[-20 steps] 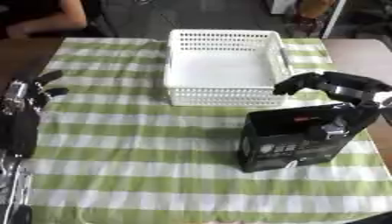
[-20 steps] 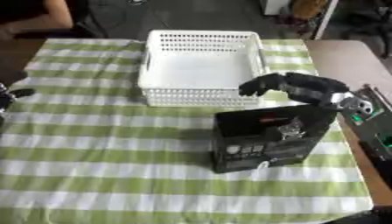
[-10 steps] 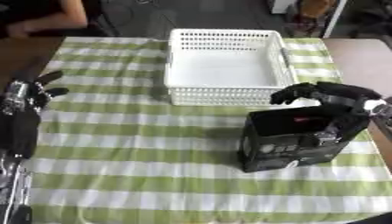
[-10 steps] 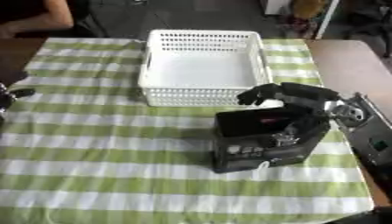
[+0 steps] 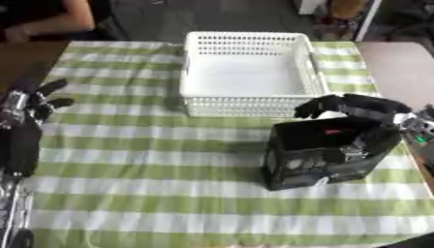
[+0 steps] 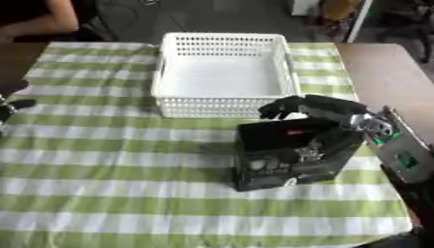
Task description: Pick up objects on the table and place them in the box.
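**Kid:** Down came the right hand [image 5: 360,116] onto the black box [image 5: 318,152]! A moment ago it was a bit higher, near the basket's front. Now its fingers hook over the top edge of the box and its thumb sits on the front of it.

**Helper:** So is it holding the box?

**Kid:** It looks that way. The fingers curl round the top edge, so I think it has hold of it. The box is still on the striped cloth [image 5: 135,169], just in front of the white basket [image 5: 247,72]. It leans a little.

**Helper:** What about the other hand?

**Kid:** The left hand [image 5: 38,99] is at the left side, over the cloth's edge. Its fingers are spread out and it holds nothing.

**Helper:** And farther back?

**Kid:** The basket has nothing in it that I can see.

**Helper:** So what does that mean?

**Kid:** I think the grab is almost done. Next it needs to lift the box and carry it a short way back, over the front wall of the basket.
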Action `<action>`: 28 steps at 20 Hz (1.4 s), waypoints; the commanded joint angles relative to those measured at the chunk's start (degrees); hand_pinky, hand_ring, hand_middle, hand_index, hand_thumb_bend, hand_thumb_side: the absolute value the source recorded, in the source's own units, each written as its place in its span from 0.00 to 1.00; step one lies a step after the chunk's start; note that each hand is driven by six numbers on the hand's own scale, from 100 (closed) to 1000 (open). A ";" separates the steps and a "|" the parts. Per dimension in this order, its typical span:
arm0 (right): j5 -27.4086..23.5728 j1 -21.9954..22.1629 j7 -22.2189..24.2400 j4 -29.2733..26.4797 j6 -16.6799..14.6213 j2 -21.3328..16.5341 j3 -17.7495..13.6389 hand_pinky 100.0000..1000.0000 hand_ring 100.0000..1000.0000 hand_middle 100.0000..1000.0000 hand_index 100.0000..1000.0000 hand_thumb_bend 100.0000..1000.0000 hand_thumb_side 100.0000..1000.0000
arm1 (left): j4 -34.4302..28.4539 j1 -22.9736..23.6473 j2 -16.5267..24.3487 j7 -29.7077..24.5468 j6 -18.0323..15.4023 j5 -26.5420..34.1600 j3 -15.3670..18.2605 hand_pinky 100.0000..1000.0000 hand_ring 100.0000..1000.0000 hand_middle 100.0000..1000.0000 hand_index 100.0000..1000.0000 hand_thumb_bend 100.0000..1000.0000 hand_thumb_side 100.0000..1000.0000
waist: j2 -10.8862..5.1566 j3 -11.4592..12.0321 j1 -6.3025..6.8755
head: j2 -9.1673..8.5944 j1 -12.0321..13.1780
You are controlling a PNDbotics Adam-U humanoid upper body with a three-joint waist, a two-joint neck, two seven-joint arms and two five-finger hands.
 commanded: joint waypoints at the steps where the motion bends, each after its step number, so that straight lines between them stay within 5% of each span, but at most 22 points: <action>1: 0.91 -0.66 10.39 0.34 -10.92 -0.48 -0.30 0.81 0.85 0.84 0.97 0.59 0.75 | -0.70 -0.44 0.58 -0.12 -0.19 0.20 -0.18 0.70 0.84 0.96 0.91 0.00 1.00 | -0.34 0.10 0.08 | 0.04 -0.55; 5: 3.37 -2.06 10.39 1.97 -12.22 -1.11 1.83 0.81 0.84 0.84 0.96 0.62 0.71 | -0.70 -0.39 0.71 -0.19 -0.18 0.18 -0.21 0.70 0.84 0.96 0.91 0.00 1.00 | -0.43 0.14 -0.06 | 0.04 -0.41; 15: 10.64 -10.71 10.39 8.56 -20.41 -4.41 13.79 0.71 0.78 0.79 0.92 0.58 0.67 | -0.61 -0.01 1.49 -0.34 -0.14 0.01 -0.29 0.70 0.84 0.96 0.90 0.00 1.00 | -0.90 -0.20 -1.01 | 0.04 0.18; 19: 11.19 -11.48 10.39 8.98 -21.81 -4.71 13.68 0.40 0.58 0.65 0.81 0.47 0.59 | -0.65 0.04 1.55 -0.28 -0.14 -0.04 -0.22 0.70 0.84 0.96 0.90 0.00 1.00 | -0.87 -0.26 -1.14 | 0.04 0.49; 25: 10.17 -11.14 10.39 7.61 -20.73 -5.33 13.05 0.01 0.29 0.35 0.53 0.00 0.34 | -0.64 0.03 1.55 -0.29 -0.12 -0.04 -0.22 0.70 0.85 0.96 0.90 0.00 1.00 | -0.87 -0.23 -1.18 | 0.04 0.60; 28: 9.10 -10.75 10.39 6.30 -19.48 -5.88 12.26 0.00 0.21 0.27 0.41 0.00 0.29 | -0.61 0.03 1.55 -0.30 -0.11 -0.05 -0.23 0.70 0.85 0.96 0.90 0.00 1.00 | -0.90 -0.24 -1.17 | 0.04 0.64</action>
